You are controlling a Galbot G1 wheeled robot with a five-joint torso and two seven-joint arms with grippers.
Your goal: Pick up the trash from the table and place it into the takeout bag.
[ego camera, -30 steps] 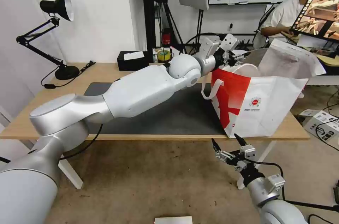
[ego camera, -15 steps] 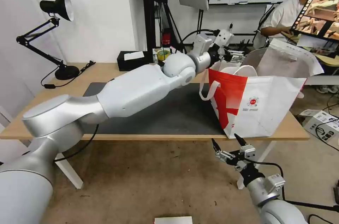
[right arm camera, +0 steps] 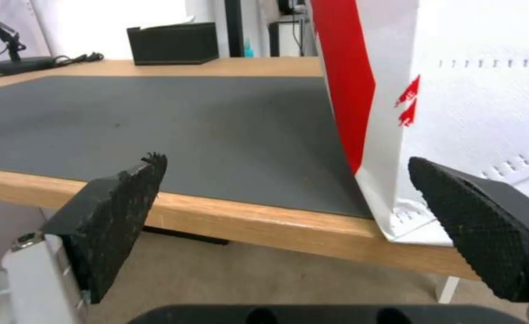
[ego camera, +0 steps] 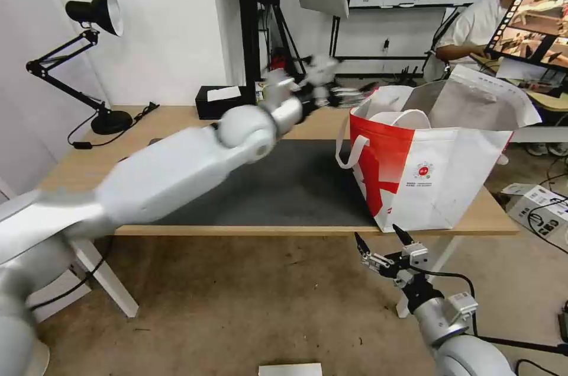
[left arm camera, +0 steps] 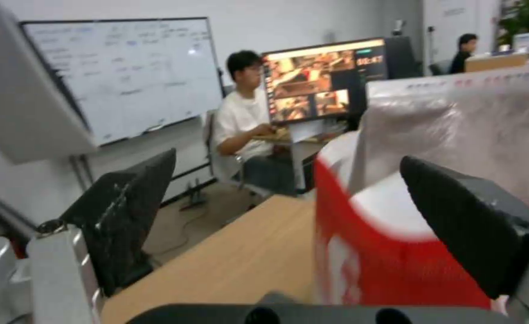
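The takeout bag [ego camera: 438, 174] stands open at the right end of the table [ego camera: 177, 121], partly on the dark grey mat [ego camera: 296, 186]. My left arm stretches across the table, blurred. Its gripper [ego camera: 349, 93] hangs just left of the bag's rim, above the tabletop. In the left wrist view that gripper [left arm camera: 289, 225] is open and holds nothing, with the bag's red side [left arm camera: 384, 256] close beyond it. My right gripper [ego camera: 384, 240] is open in front of the table's front edge, facing the bag [right arm camera: 456, 90] and the mat [right arm camera: 156, 121]. White trash shows inside the bag's mouth.
A black tissue box [ego camera: 222, 102] and a black desk lamp [ego camera: 94, 68] stand along the table's back edge. Cardboard boxes [ego camera: 538, 210] lie on the floor at the right, and a white box [ego camera: 290, 369] sits on the floor near my base.
My left arm has swung back to the left, taking its gripper from above the bag's mouth to just left of the rim. The right arm has stayed still.
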